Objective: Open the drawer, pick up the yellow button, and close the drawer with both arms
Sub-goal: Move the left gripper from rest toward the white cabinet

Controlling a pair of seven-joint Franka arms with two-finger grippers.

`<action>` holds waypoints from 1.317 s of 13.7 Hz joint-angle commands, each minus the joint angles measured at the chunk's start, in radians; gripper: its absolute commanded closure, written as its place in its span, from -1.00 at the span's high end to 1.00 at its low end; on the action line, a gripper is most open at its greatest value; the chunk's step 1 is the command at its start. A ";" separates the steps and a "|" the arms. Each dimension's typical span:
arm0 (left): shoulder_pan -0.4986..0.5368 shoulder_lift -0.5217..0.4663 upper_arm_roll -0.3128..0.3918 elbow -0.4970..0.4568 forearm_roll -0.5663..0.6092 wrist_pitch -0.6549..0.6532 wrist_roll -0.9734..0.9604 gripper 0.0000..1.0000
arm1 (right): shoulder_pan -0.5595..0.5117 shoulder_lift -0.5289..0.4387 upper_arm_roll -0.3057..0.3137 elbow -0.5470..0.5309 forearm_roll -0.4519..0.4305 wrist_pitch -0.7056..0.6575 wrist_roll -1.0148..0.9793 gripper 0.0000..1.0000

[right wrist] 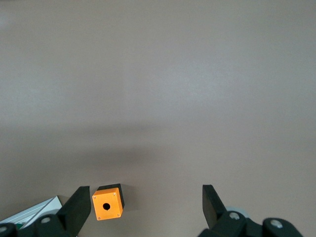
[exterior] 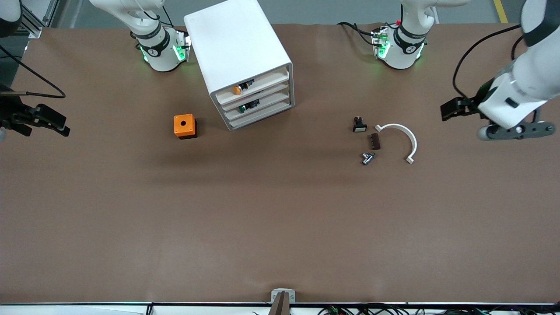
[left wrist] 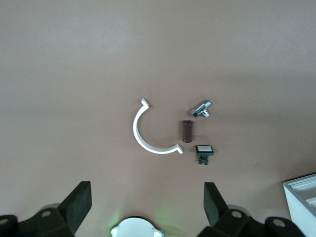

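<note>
The white cabinet (exterior: 238, 48) stands near the robots' bases, between them. Its top drawer (exterior: 269, 80) sits about flush with the two below it. The orange-capped button (exterior: 237, 90) lies in that drawer and shows through its front. My left gripper (exterior: 447, 110) is open and empty, up over the table at the left arm's end; in the left wrist view (left wrist: 147, 192) its fingers (left wrist: 79, 197) stand wide apart. My right gripper (exterior: 59, 123) is open and empty over the right arm's end; it also shows in the right wrist view (right wrist: 145, 195).
An orange cube with a hole (exterior: 185, 126) sits beside the cabinet toward the right arm's end and shows in the right wrist view (right wrist: 107, 203). A green-capped button (exterior: 241, 109) lies in the second drawer. A white arc (exterior: 402, 139), black switch (exterior: 359, 125), brown piece (exterior: 375, 141) and metal part (exterior: 368, 158) lie toward the left arm's end.
</note>
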 commanded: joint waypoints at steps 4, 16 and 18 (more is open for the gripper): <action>-0.066 0.182 0.000 0.108 -0.118 -0.019 -0.145 0.99 | -0.018 -0.021 0.017 -0.021 -0.017 0.010 -0.008 0.99; -0.198 0.426 0.000 0.156 -0.316 0.108 -0.716 0.99 | -0.018 -0.021 0.017 -0.023 -0.015 0.016 -0.008 1.00; -0.216 0.456 0.000 0.156 -0.327 0.108 -0.808 1.00 | -0.019 -0.021 0.017 -0.023 -0.014 0.013 -0.008 0.99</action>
